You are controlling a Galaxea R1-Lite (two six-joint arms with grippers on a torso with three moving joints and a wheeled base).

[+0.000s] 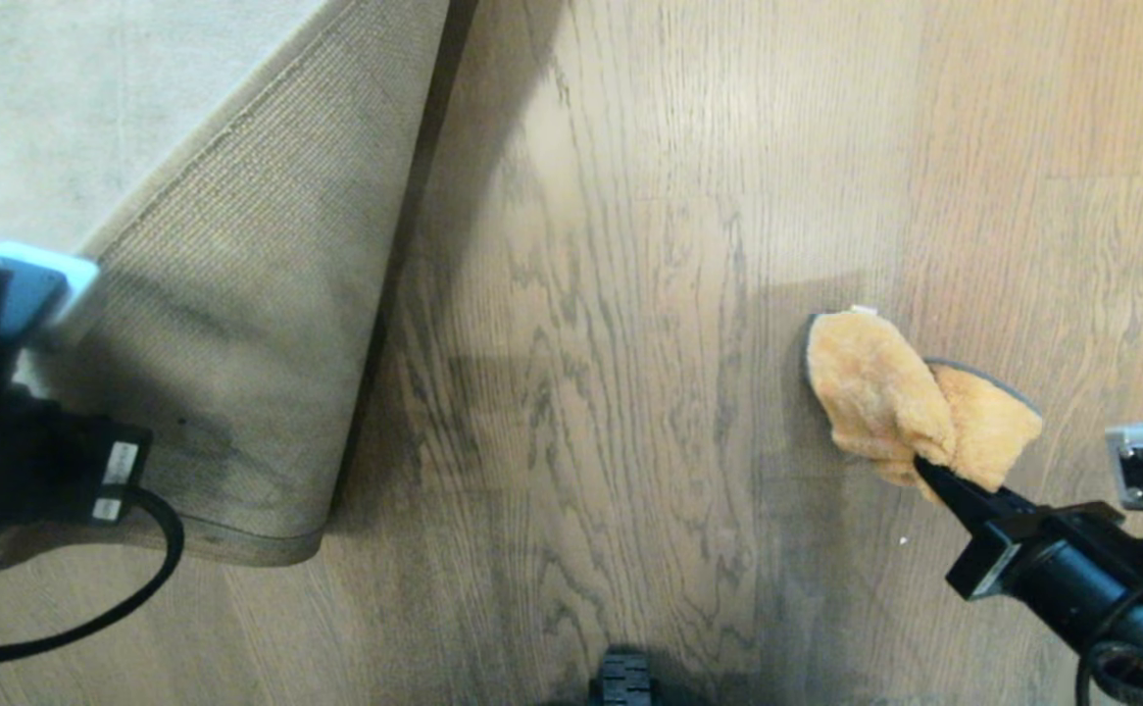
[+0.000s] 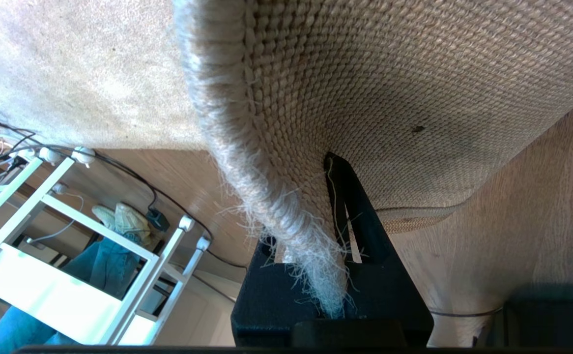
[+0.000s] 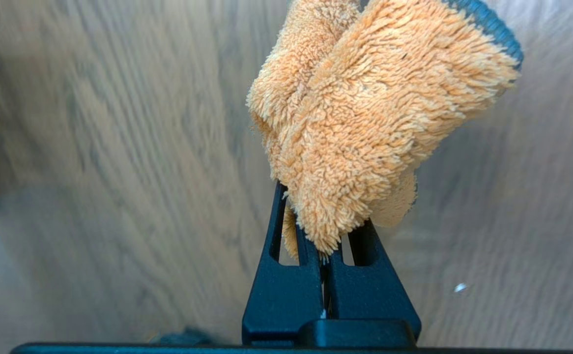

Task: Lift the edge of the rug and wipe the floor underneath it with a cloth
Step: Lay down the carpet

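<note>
1. While the left end effector [image 2: 338, 206] pinches the rug edge [image 2: 286, 216] between closed fingers, the corner is folded back, its tan woven backing [image 1: 238, 324] facing up.
2. The right end effector [image 3: 323, 246], at the head view's lower right, is clamped on the cloth [image 1: 910, 397].
3. The orange cloth sits bunched over the floor [image 1: 611, 294], well apart from the rug.

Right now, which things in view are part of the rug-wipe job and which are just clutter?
In the job:
- rug edge, folded up, pinched by left gripper
- cloth, clamped in right gripper
- floor

Lying about:
- white rack
- cables
- person's leg in jeans
</note>
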